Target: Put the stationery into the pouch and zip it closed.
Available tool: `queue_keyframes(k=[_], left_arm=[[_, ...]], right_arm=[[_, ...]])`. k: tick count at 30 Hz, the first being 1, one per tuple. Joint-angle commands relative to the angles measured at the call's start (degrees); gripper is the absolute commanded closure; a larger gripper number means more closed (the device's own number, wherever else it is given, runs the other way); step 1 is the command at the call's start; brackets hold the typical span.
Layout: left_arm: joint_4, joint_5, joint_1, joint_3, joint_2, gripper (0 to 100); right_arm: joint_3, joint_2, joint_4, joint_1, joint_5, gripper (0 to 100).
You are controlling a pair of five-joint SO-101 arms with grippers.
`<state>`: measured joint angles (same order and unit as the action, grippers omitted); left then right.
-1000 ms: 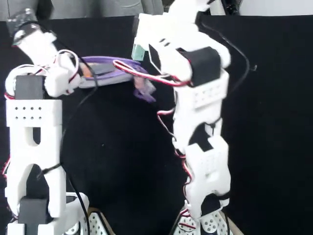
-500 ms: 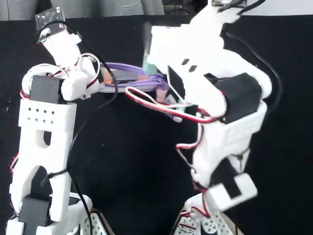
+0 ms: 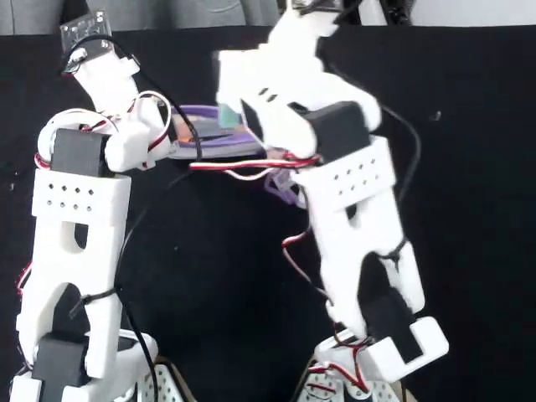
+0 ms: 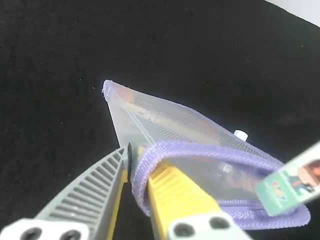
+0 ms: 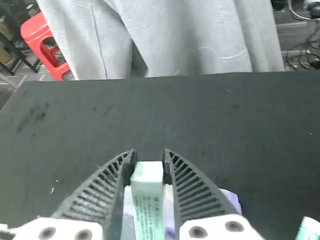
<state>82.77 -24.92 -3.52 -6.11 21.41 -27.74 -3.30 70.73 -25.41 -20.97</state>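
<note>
Clamped shut on the purple rim of the mesh pouch [image 4: 175, 125] with the left gripper [image 4: 136, 170], toward the far side of the black table [image 3: 469, 126]. Pinched tight in the right gripper [image 5: 149, 160] at the pouch's open mouth – a pale green stationery stick [image 5: 148, 200]. Open table all round; red-and-white cables [image 3: 243, 166] draped across the pouch's near side.

white arms [image 3: 75, 251], black servos [image 3: 71, 151], red-white cables [image 3: 243, 165], grey-yellow left gripper [image 4: 138, 161]

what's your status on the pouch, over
Left gripper shut on pouch rim. Right gripper shut on green-and-white stationery piece, at the open pouch mouth. Zip not closed.
</note>
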Motion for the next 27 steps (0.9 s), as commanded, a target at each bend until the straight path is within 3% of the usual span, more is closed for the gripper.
queue_keyframes(k=[1,11,20,27], left_arm=[[-1.32,0.53,-0.40,-1.36,0.53,97],[-1.41,0.53,1.71,-1.45,0.97,97],[-1.23,0.53,2.07,-1.45,1.05,97],[-1.23,0.53,2.07,-1.54,1.05,97]], right_arm=[[2.15,-2.59,-5.80,-1.32,0.62,98.8],[18.51,-9.71,-14.59,-1.67,0.97,98.8],[59.47,-36.62,-53.19,-2.55,2.02,98.8],[83.82,-45.76,-82.90,-6.51,18.73,98.8]])
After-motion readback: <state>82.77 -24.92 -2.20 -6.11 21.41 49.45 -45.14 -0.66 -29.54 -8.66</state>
